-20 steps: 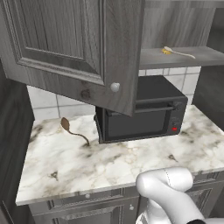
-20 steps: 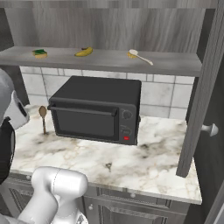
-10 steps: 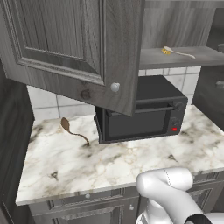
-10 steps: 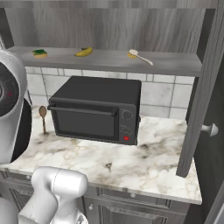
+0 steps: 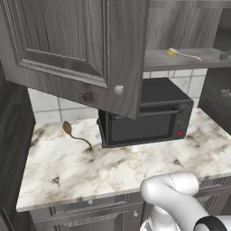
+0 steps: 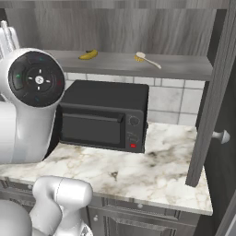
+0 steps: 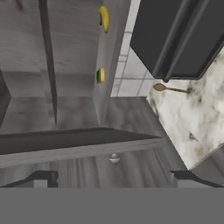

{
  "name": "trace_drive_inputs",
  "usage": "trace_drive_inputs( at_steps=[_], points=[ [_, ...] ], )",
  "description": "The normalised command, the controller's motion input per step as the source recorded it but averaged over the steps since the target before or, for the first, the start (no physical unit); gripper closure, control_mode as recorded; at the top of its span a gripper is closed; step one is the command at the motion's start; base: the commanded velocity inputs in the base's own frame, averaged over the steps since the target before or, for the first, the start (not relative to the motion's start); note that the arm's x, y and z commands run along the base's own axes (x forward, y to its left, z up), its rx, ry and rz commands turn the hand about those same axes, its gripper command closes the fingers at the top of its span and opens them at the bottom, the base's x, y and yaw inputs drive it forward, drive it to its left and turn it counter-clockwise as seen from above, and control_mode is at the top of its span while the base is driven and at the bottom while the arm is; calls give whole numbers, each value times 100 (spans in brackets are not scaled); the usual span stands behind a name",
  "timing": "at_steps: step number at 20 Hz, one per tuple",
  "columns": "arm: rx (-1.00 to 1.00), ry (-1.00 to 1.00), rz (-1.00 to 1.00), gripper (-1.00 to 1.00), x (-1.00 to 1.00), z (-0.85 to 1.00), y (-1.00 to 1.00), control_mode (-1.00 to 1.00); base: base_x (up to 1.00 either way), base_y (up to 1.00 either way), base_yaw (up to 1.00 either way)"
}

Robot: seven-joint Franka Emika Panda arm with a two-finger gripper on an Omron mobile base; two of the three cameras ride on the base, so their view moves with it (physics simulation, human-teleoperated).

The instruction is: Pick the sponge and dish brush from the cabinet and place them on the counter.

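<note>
The glossy white rounded robot arm point(image 6: 27, 120) is showing a dark round joint cap point(image 6: 38, 79) carrying small coloured marks around its centre.

Dark grey wood-grain cabinet point(image 5: 85, 49); white marble counter point(image 5: 117, 171) with brown-grey veins. Black microwave point(image 6: 103, 115); yellow banana point(image 6: 88, 55); green-and-yellow sponge point(image 7: 100, 75).

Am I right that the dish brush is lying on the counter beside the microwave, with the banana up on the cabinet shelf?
Not quite. The dish brush is not on the counter; the right base view shows it lying on the cabinet shelf, to the right of the banana and above the microwave.
</note>
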Motion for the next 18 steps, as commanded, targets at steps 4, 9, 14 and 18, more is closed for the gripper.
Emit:
trace_drive_inputs(
  at_steps=[4, 9, 14, 18],
  points=[
    [9, 5, 15, -100, 30, -34, 19, -100, 0, 0, 0],
    [4, 2, 16, -100, 43, -13, 28, -100, 0, 0, 0],
    [4, 0, 13, -100, 17, -4, 20, -100, 0, 0, 0],
    [0, 0, 9, -100, 0, 3, 31, -100, 0, 0, 0]
  ],
)
